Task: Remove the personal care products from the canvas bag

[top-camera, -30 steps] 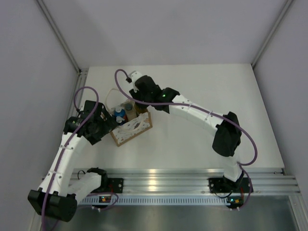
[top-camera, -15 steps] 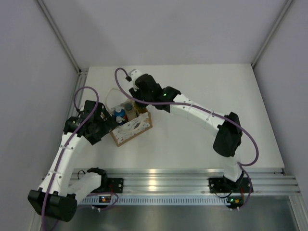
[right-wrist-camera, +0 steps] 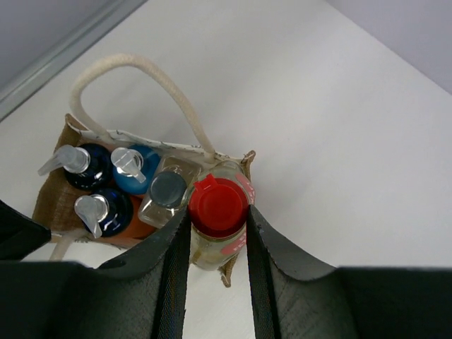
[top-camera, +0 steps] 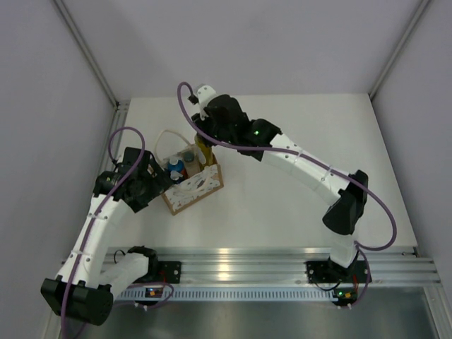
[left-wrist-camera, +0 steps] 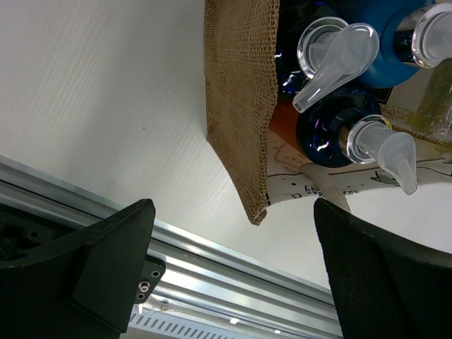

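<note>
My right gripper (right-wrist-camera: 217, 215) is shut on the yellow bottle (right-wrist-camera: 212, 244) just under its red cap (right-wrist-camera: 217, 203), holding it raised at the canvas bag's (right-wrist-camera: 55, 185) right end. In the top view the yellow bottle (top-camera: 205, 157) hangs under the right gripper (top-camera: 205, 145) above the bag (top-camera: 195, 189). Still inside the bag stand a clear bottle with a grey cap (right-wrist-camera: 167, 191) and three blue pump bottles, one light and two dark. My left gripper (left-wrist-camera: 233, 208) is open beside the bag's corner (left-wrist-camera: 244, 127); it also shows in the top view (top-camera: 159, 182).
The bag's white loop handle (right-wrist-camera: 141, 67) arches over the far side. An aluminium rail (top-camera: 233, 265) runs along the table's near edge. Grey walls close in the table (top-camera: 296, 141) at left, back and right.
My right gripper has risen with the yellow bottle, lifting it up out of the bag. The left arm and the bag have not moved.
</note>
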Controlling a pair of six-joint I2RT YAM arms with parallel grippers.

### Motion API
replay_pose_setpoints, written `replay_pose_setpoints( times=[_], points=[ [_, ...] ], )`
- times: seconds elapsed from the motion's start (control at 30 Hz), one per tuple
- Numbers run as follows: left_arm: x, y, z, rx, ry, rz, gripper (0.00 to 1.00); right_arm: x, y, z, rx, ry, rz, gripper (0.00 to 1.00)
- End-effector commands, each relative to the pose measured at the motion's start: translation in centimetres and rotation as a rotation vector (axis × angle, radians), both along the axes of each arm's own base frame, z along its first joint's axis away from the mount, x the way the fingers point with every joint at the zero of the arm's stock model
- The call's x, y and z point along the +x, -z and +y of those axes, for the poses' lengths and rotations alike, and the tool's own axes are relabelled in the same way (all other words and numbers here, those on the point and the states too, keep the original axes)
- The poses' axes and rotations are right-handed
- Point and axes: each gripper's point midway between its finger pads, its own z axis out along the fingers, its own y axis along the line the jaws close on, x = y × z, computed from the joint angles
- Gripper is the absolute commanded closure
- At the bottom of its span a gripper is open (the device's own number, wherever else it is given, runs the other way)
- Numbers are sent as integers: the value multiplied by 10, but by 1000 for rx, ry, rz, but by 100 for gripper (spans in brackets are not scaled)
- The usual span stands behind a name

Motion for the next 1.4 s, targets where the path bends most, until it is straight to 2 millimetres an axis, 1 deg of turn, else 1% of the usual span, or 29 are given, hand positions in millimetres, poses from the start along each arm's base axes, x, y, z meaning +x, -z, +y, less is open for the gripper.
replay_pose_setpoints(
  times=[0.0,0.2,0.37,0.5,0.53,0.57,0.67,0.73,0.87,0.9,0.93,0.97,1.0,1.03,1.07,1.1,1.13,1.17,1.2,1.23,1.27,1.3,1.37],
  points=[
    [7,-7,1,9,7,-38,1,-12,-147,-17,281,16,-240,100],
    [7,-7,0,5,6,-38,1,-15,-177,-30,331,36,-280,100],
    [7,-7,0,3,5,-41,1,-15,-199,-49,361,71,-317,100],
    [6,-4,0,2,3,-33,1,-11,-207,-65,367,112,-335,100],
    [5,-4,0,1,2,-32,2,-7,-205,-68,361,129,-333,100],
    [6,-4,0,0,3,-33,2,-5,-208,-75,364,143,-339,100],
    [6,-4,0,0,1,-30,2,-1,-210,-87,365,172,-345,100],
    [6,-4,0,0,3,-30,2,2,-208,-91,359,186,-345,100],
    [6,-2,-1,1,5,-25,1,14,-192,-102,340,223,-321,100],
    [6,-2,-1,-1,5,-25,2,17,-180,-101,325,229,-303,100],
    [6,-2,-1,0,7,-26,1,19,-176,-103,322,238,-298,100],
    [6,-2,-1,0,7,-26,2,19,-176,-107,327,244,-304,100],
    [7,-3,-1,0,8,-28,1,22,-164,-104,318,243,-300,100],
    [6,-2,-1,1,8,-26,1,23,-160,-105,322,250,-302,100],
    [6,-2,-1,1,8,-25,1,22,-162,-110,338,255,-311,100],
    [6,-2,-1,-1,9,-26,2,25,-148,-108,339,254,-302,100],
    [5,-1,-1,-1,10,-21,1,27,-143,-110,343,262,-298,100],
    [5,-1,-1,0,11,-21,2,27,-142,-115,356,268,-300,100],
    [6,-1,-1,-1,11,-22,2,29,-124,-115,339,271,-278,100],
    [6,-2,-1,0,12,-24,2,31,-126,-119,360,282,-290,100],
    [5,-1,-1,0,14,-19,1,32,-120,-120,358,281,-286,100],
    [6,-2,-2,-1,13,-24,1,33,-103,-119,340,281,-266,100],
    [6,-1,-1,0,13,-19,1,34,-98,-123,346,289,-269,100]
  ],
)
